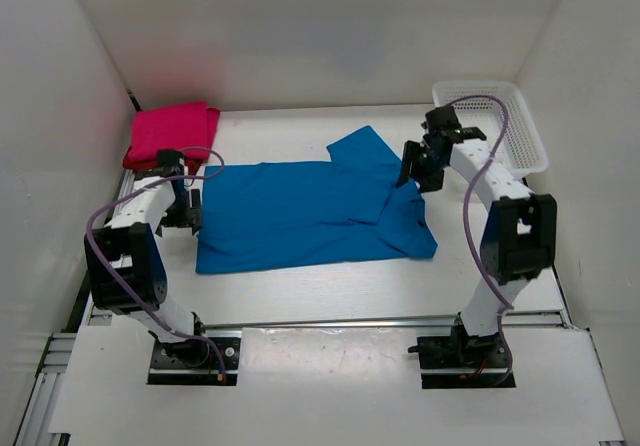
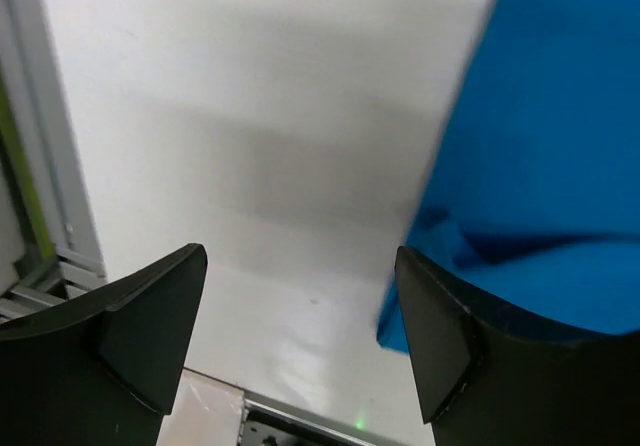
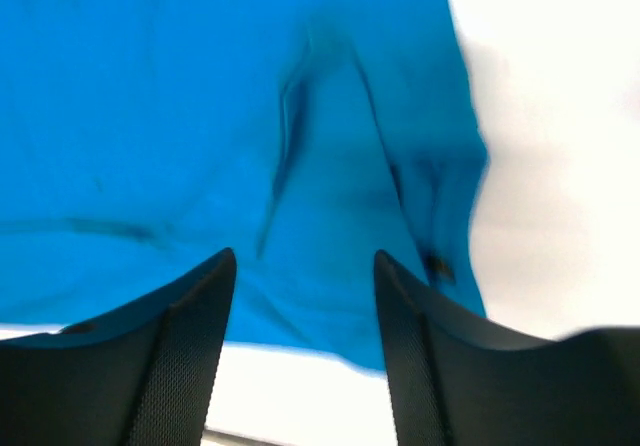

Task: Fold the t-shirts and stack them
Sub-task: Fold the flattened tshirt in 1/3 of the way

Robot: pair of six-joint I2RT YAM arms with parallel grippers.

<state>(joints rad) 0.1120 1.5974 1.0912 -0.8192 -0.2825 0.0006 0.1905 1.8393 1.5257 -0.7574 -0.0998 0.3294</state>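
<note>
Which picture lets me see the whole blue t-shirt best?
The top view. The blue t-shirt is seen whole there, from edge to edge. The left wrist view catches only one edge of it at the right side. The right wrist view shows just a wrinkled patch up close.

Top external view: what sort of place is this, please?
Probably a robot lab cell: white panels wall in the table, and the left arm and right arm are mounted by a metal frame.

blue t-shirt (image 1: 300, 216): spread out flat, centre, right end folded over | magenta-pink t-shirt (image 1: 172, 126): folded, far-left corner
</note>
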